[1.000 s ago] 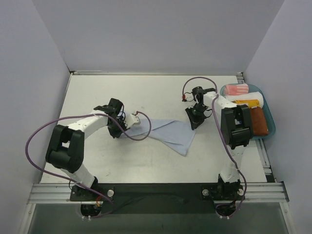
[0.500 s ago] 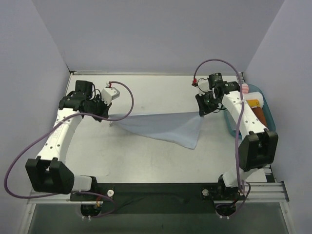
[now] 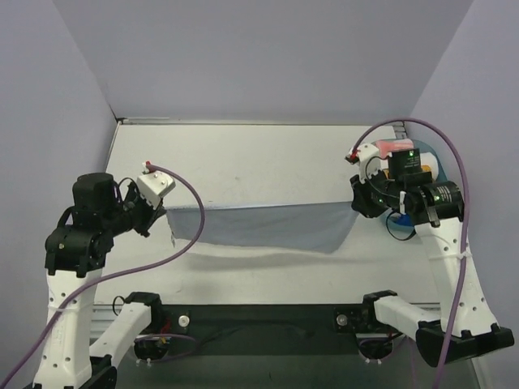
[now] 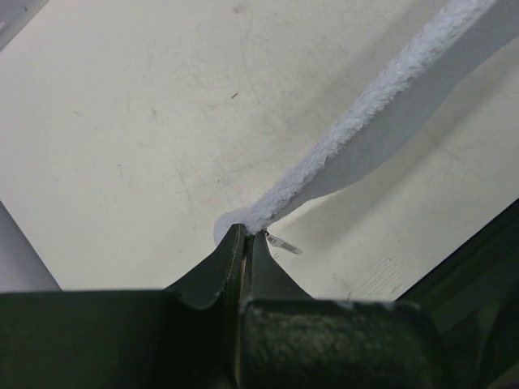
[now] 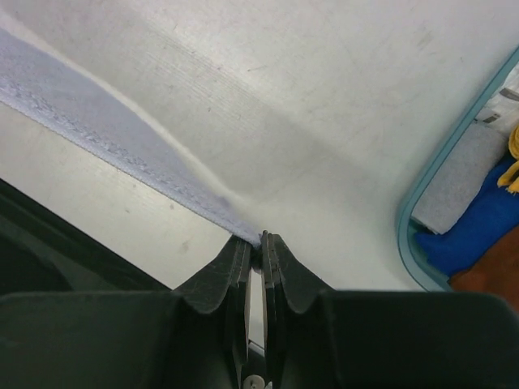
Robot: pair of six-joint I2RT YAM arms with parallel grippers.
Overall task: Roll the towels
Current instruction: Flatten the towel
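- Left gripper (image 3: pixel 168 211): has swung out, far from the tray (image 5: pixel 404 231). Fingers clenched on one corner of the pale-blue towel (image 3: pixel 259 225); the wrist view shows the terry edge running straight out from the shut tips.
- Towel: a second ago it was a slack, creased triangle on the tabletop (image 3: pixel 259 162), with both arms close in. It is now pulled into a long, taut band well left of the tray, lifted, with its lower edge sagging.
- Right gripper (image 3: pixel 358 203): has drawn back to just beside the tray. Fingers pinched shut on the opposite corner.
- Rust-brown towel (image 5: pixel 496 277): in the tray, untouched.
- Reading: the stretch has taken the creases out. Next step is likely to lay the towel flat. No rolling has started on either towel.
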